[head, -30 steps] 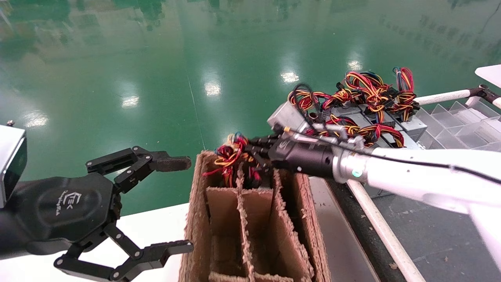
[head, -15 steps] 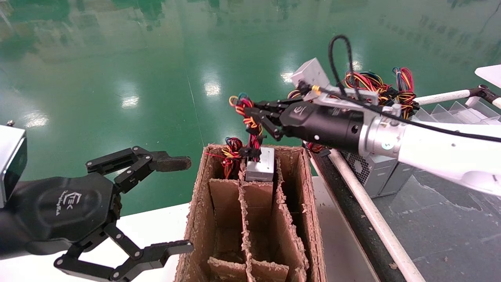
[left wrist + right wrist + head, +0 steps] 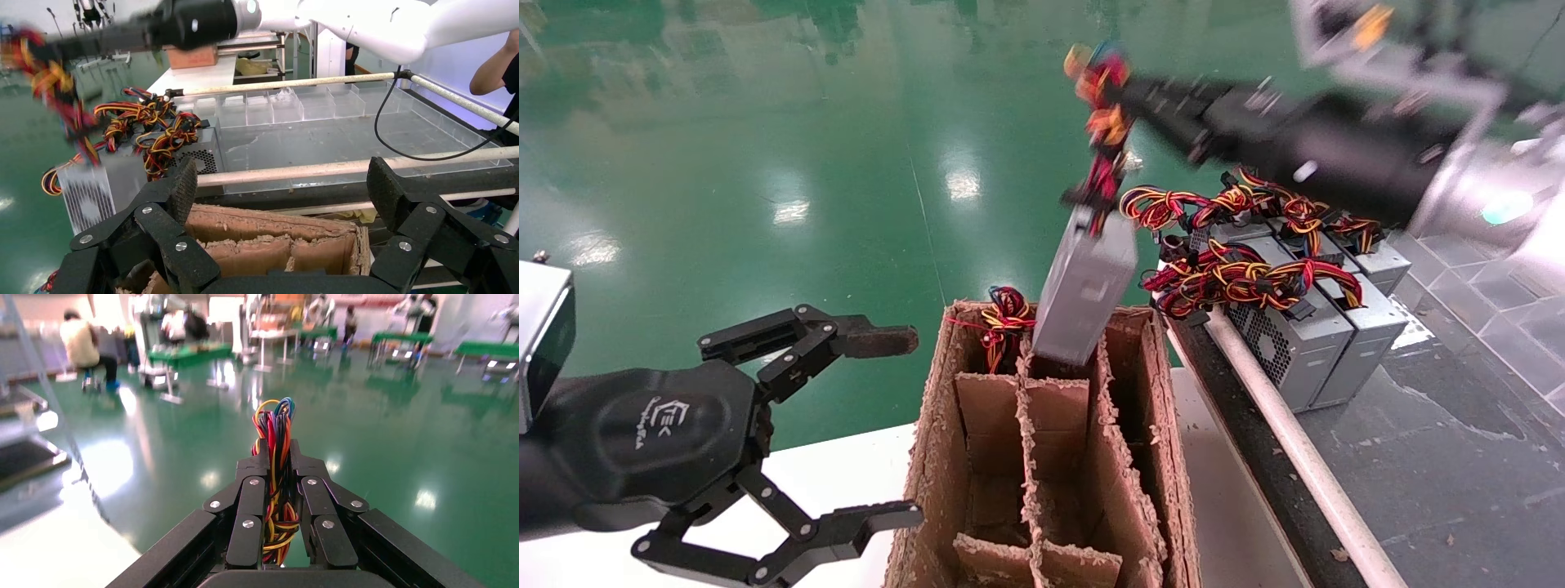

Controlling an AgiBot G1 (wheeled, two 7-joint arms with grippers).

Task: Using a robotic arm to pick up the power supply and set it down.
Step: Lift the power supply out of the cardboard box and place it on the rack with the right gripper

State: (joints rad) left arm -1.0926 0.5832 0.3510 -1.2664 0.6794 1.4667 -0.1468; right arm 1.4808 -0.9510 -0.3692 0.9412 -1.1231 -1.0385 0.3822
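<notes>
The green floor fills the far part of the head view. A white table lies below, and on it stands a torn cardboard box split by dividers into compartments. To its right a grey tray with a white rail carries a row of other supplies, their wires heaped on top.

The right arm reaches in from the upper right, high above the box. Its pincer is pressed together on the wire bundle of the power supply, as the right wrist view shows, with the red, yellow and black strands squeezed between the fingers. The supply hangs by those wires, tilted, its lower end at the rim of the box's far middle compartment. A second bunch of wires sticks out of the far left compartment.

The left pincer is parked low on the left beside the box, fingers spread wide, holding nothing.
</notes>
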